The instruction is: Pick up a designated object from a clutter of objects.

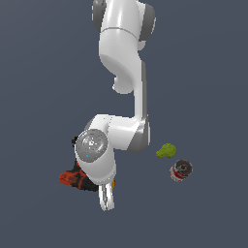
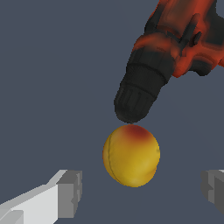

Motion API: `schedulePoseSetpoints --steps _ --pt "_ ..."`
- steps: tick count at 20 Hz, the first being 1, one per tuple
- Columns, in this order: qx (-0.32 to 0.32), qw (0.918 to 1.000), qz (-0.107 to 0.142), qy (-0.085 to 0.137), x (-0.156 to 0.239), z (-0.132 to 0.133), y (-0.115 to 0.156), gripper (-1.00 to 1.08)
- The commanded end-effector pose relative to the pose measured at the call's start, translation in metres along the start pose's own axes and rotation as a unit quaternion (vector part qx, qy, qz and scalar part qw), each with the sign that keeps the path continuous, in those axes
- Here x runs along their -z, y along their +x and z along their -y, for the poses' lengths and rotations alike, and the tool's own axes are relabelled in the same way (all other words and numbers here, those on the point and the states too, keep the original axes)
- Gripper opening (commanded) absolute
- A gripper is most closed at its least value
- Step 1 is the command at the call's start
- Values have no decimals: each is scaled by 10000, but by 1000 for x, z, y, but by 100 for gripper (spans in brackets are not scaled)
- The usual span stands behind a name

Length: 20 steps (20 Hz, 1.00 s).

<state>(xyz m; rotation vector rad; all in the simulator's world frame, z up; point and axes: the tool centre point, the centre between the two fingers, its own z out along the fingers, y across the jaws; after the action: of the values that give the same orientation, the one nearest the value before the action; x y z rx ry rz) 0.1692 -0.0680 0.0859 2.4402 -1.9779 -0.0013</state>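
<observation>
The robot's hand was open wide. Its two grey fingertips stood far apart, one on each side of the small round yellow-orange fruit with a red blush. The fingertips did not touch the fruit; there was a gap on both sides. The hand held nothing.

In the wrist view the fruit sat on the flat, dark grey-blue bench. The black nose of the orange-red power drill pointed at the fruit and came right up to its red spot. I could not tell if they touched.

In the exterior view the big white robot arm covered most of the fruit. Only a tiny orange bit peeked out beside the white hand. The drill lay just beside the hand, toward the exterior view's left.

A green pear-shaped fruit and a red-and-white can lay close to each other, well apart from the hand, toward the exterior view's right.

The bench looked plain and the same colour all over. No edge of it showed. There was open bench around the fruit, except on the side with the drill.
</observation>
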Motion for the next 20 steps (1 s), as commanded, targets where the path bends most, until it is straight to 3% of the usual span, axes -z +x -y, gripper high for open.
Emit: schedulePoseSetpoints --steps 1,13,19,20 --pt "-1 10000 0 0 0 0 0 100" --pt "-25 10000 -1 4 -47 -1 0 100" --pt "-25 10000 -1 4 -51 0 0 100" --pt "-25 10000 -1 4 -51 0 0 -100"
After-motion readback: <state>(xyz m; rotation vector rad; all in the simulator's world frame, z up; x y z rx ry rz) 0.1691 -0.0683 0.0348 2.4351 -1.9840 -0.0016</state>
